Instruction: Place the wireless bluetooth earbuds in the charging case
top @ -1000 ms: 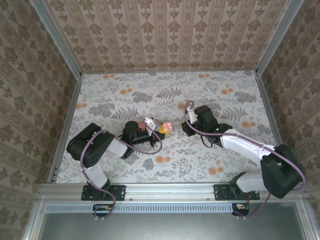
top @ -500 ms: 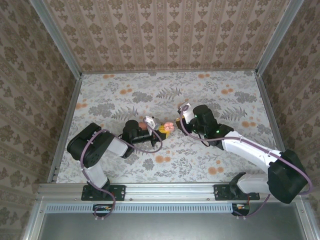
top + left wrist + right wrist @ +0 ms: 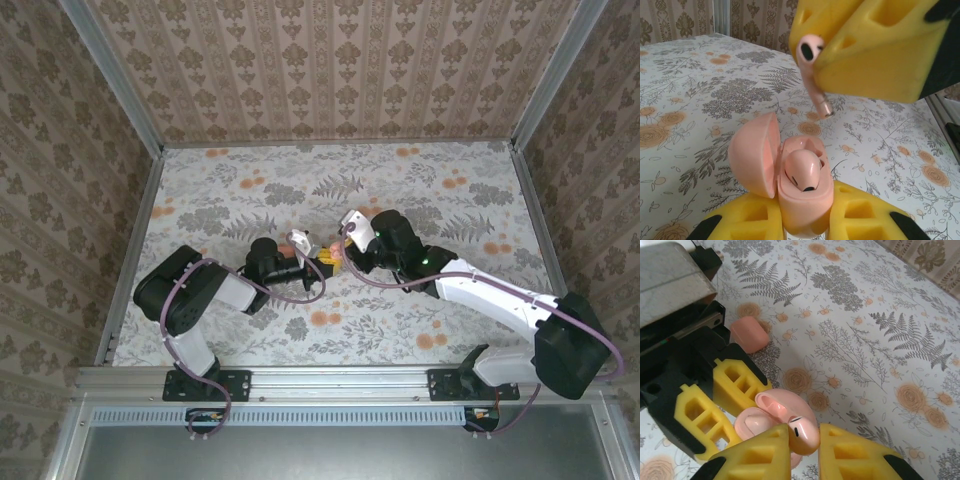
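A: Left gripper (image 3: 805, 222)?
B: Both pads clamped on the pink case (image 3: 754, 155). Lid open, swung to the left in the left wrist view. One earbud (image 3: 801, 169) sits in its well.
A: Right gripper (image 3: 802, 447)?
B: Pinched together on the other earbud (image 3: 812, 75). Stem points down. It hangs above the open case, close but not touching.
A: Where on the table (image 3: 230, 190)?
B: Mid-table, grippers tip to tip. A salmon block (image 3: 749, 335) lies just beside the left fingers.

Glossy plastic earbuds (image 3: 812, 80); jaws seemingly smooth moulded plastic or rubber.
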`<control>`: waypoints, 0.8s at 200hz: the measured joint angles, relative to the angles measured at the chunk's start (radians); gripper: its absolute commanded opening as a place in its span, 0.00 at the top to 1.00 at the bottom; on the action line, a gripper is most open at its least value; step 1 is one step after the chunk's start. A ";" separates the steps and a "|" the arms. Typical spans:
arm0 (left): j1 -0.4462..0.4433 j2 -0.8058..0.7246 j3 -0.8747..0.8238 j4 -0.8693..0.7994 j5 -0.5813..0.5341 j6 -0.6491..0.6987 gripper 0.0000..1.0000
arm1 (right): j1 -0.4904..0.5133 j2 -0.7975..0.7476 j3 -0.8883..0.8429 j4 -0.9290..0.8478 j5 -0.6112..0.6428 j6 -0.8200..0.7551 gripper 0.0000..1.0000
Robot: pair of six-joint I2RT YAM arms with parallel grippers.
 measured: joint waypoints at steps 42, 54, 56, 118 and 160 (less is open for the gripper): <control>0.000 -0.008 0.000 0.000 0.006 -0.005 0.89 | 0.014 0.031 0.015 -0.014 0.024 -0.040 0.83; 0.000 -0.014 0.000 0.000 0.007 -0.006 0.89 | 0.018 0.037 0.018 -0.015 0.027 -0.049 0.83; 0.000 -0.016 0.000 0.000 0.007 -0.006 0.90 | 0.019 0.038 0.018 -0.015 0.027 -0.050 0.83; 0.000 -0.034 0.000 -0.002 0.007 -0.006 0.89 | 0.034 0.042 0.024 -0.016 0.055 -0.081 0.83; 0.000 -0.034 0.000 -0.010 0.010 -0.006 0.89 | 0.039 0.042 0.024 -0.026 0.052 -0.101 0.83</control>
